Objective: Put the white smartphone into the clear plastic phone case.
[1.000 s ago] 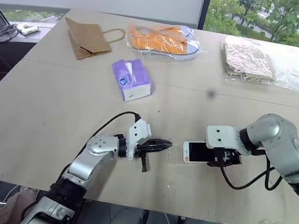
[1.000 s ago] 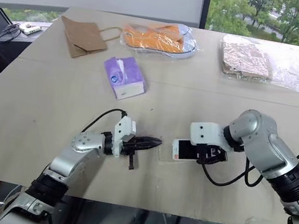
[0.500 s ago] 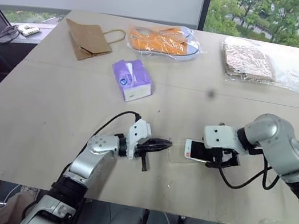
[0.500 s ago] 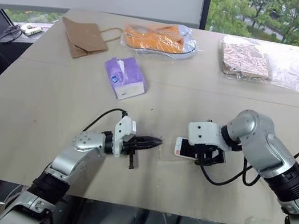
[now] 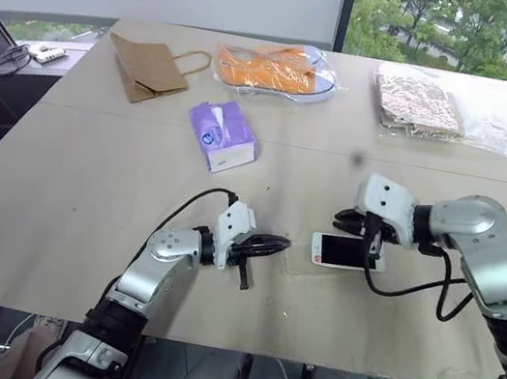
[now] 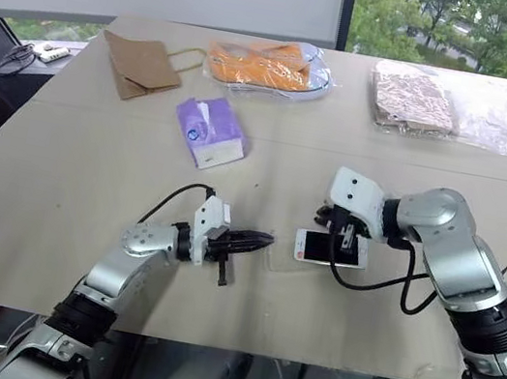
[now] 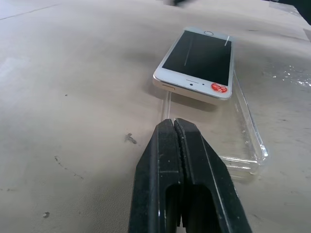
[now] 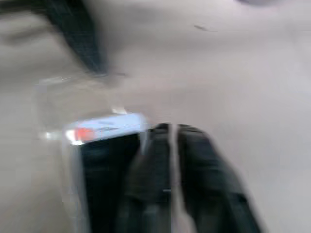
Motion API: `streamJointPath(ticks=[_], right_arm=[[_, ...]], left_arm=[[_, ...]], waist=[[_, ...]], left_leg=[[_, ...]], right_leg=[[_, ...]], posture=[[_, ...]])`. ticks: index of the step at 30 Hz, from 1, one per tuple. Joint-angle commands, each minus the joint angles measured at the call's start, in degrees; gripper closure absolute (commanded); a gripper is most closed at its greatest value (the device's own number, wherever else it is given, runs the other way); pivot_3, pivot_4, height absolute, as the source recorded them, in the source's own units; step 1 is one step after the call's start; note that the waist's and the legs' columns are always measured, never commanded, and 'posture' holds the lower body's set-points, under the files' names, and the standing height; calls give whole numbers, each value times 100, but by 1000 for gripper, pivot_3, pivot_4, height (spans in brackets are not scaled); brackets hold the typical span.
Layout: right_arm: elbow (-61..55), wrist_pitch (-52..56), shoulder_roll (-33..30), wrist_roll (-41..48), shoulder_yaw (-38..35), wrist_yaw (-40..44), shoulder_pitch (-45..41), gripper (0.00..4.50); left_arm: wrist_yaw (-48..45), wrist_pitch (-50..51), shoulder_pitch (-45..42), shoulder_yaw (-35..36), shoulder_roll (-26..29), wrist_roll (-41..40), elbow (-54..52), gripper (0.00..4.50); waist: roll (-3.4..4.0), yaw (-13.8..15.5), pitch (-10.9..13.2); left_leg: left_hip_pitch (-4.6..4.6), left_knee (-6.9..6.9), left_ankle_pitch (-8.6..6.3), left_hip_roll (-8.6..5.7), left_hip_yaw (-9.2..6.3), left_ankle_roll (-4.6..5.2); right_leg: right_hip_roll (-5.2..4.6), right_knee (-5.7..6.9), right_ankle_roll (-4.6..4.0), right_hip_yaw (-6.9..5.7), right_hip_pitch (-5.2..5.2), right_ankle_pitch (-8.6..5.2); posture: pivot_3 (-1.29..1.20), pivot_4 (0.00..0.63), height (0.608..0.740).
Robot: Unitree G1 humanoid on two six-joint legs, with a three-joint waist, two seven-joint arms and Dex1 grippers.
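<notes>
Left eye view gives me the broad matte beige table (image 5: 69,177), its surface faintly scuffed and speckled. Along the far edge lie a crinkly clear bag of patterned beige fabric (image 5: 464,111), a glossy bag with something orange inside (image 5: 275,66), and a flat brown paper bag (image 5: 147,68) with a loop handle. Nearer sits the soft purple tissue pack (image 5: 223,134), well apart from my work.

The clear plastic phone case (image 7: 240,141) is a thin glossy shell with rounded corners, lying flat on the table. The white smartphone (image 7: 197,63), a slim slab of black glass with white bezel and a red sticker at one corner, lies partly over the case, its near end resting on the case's rim.

My left gripper (image 7: 177,127) has its black fingers pressed together, pinching the case's near edge between their tips. My right gripper (image 6: 340,226) is closed and empty, poised over the phone's far side.
</notes>
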Motion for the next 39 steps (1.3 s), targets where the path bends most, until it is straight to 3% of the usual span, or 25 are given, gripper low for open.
streamJointPath(ticks=[1, 8, 14, 18, 21, 27, 31, 39], right_arm=[[358, -482, 146, -354, 247, -384, -5, 4466], [74, -688, -75, -149, 708, 464, 138, 4466], [5, -741, -51, -170, 614, 337, 144, 4466], [-53, -675, 120, 53, 112, 11, 46, 4466], [-729, -76, 28, 919, -483, 347, 210, 4466], [-1918, 676, -1050, 1890, -806, 1002, 1230, 4466], [-1747, 287, -1498, 1438, -415, 853, 1585, 4466], [-959, -338, -1459, 956, 36, 788, 1431, 4466]], left_arm=[[58, 228, 79, -36, 95, 114, -17, 4500], [106, 411, 88, -16, 142, 88, -241, 4500], [184, 569, 132, 5, 174, 66, -441, 4500], [230, 637, 172, -5, 180, 59, -546, 4500], [253, 696, 180, 4, 189, 41, -613, 4500], [272, 792, 197, -1, 211, 15, -711, 4500], [243, 810, 149, -1, 231, 12, -680, 4500], [195, 786, 168, -10, 254, 38, -666, 4500]], waist=[[0, -4, 0], [0, -26, 1], [0, -30, 1], [0, -29, 1], [0, -25, 2], [-1, 17, 2], [0, -18, 2], [-1, -23, 2]], left_leg=[[0, 0, 0, 0, 0, 0], [-4, -1, 0, -1, 1, 0], [-3, -1, 0, 0, -1, 0], [-3, -2, 0, 0, 0, 0], [-6, -2, 0, 0, -1, 0], [-15, -5, -2, 0, -8, 4], [-11, -4, -2, 0, -2, 4], [-8, -3, -2, 1, -1, 3]], right_leg=[[0, 0, 0, 0, 0, 0], [0, -2, 0, 2, -3, 0], [2, -2, 0, 1, -3, 0], [1, -2, 0, 3, -4, 0], [1, -2, 0, 2, -5, 0], [-2, -24, 0, -8, -2, 0], [-2, -18, 0, -4, -2, 0], [-1, -16, 1, -4, 0, 0]], posture=[[0, 150, 740], [0, 150, 740], [0, 150, 740], [0, 150, 740], [0, 150, 740], [0, 150, 740], [0, 150, 740], [0, 150, 740]])
